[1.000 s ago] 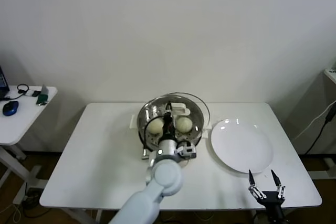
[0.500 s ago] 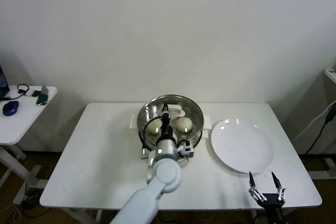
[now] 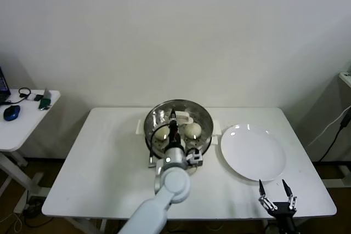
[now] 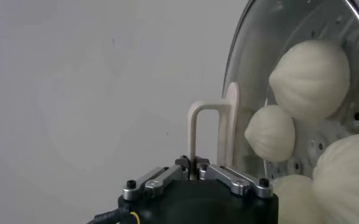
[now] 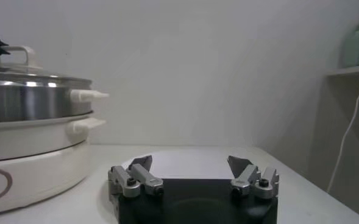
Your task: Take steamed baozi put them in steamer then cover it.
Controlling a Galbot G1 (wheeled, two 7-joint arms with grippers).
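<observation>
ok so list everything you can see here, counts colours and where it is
steamed baozi: four, cream-white, inside the steamer under the cover
steamer: one, shiny steel basket on a white base, back middle of the table
cover: one, clear glass with steel rim and cream handle, sitting on the steamer
plate: one, white, bare, on the table to the right of the steamer
table: one, white, in front of the robot
side table: one, white, far left, with a blue mouse and small dark items
left claw: shut on the cover handle, above the steamer
right claw: open, parked at the table's near right edge
</observation>
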